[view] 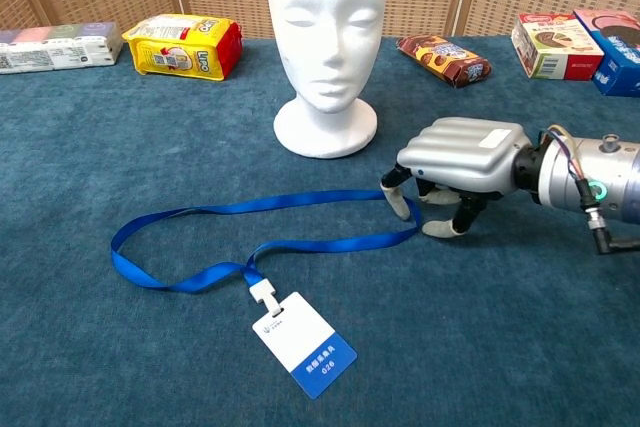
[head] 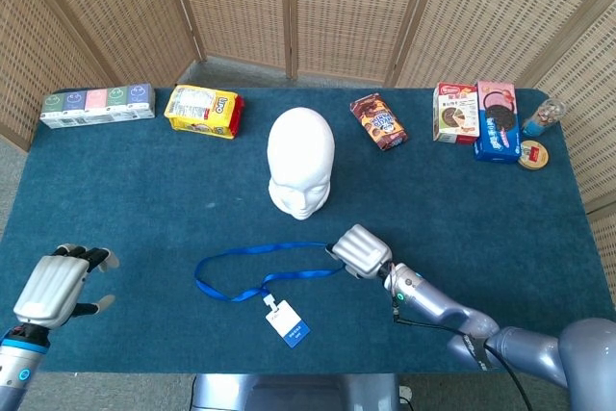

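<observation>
**Fingertips at the ribbon's end**

My left hand point(head: 53, 286) hovers at the table's point(head: 144, 190) seven o'clock corner, palm down, fingers spread and grasping nothing. It shows only in the head view.

The blue lanyard point(view: 260, 247) lies flat in a long loop toward six o'clock from the white foam head point(view: 327, 37). Its badge point(view: 305, 344) rests at the loop's six o'clock side, and its rightmost bend sits at three o'clock.

My right hand point(view: 455, 172) is palm down over that bend, fingers point(view: 400, 202) curled downward with their tips at the cloth. One tip sits right at the ribbon, though I cannot tell whether the strap is actually pinched; I judge it not yet lifted, since it lies flat.

To do this pickup well, I would press one fingertip onto the ribbon just inside the bend, slide my thumb under its edge, and close gently. The strap is thin and limp and could slip out. I would lift slowly, so the badge trails without snagging, and keep clear of the foam head at eleven o'clock from my knuckles.
</observation>
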Controlling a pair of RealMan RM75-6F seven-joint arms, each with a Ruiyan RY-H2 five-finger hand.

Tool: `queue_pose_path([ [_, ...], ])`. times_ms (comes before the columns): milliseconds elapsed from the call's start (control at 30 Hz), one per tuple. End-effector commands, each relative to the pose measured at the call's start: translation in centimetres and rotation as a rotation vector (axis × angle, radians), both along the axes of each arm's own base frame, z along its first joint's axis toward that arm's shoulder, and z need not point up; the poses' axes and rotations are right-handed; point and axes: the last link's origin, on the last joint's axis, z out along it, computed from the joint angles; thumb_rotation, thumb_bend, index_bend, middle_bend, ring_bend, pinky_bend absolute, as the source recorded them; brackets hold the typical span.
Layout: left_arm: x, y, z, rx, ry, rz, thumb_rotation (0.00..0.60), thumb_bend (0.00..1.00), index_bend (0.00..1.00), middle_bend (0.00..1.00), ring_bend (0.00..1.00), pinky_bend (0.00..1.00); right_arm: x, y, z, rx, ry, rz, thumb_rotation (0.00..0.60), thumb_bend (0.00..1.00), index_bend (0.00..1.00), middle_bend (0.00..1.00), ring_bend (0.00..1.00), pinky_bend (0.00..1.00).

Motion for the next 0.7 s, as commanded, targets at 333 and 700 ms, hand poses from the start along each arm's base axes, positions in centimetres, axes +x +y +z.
queue_pose_path([
  [333,-0.12,-0.1,0.11,0.005,-0.005,-0.001,0.6,0.13,0.4,0.5,0.44,0.31,0.18,0.22,-0.42,-0.001,0.006,0.005,0.6,0.36,0.5,0.95,1.0,1.0],
  [700,-0.4,-0.16,0.06,0.002,-0.011,0.003,0.6,0.13,0.4,0.5,0.44,0.31,0.56,0.04,-0.84,-0.006,0.015,0.008,0.6,0.37,0.53,0.95,1.0,1.0],
])
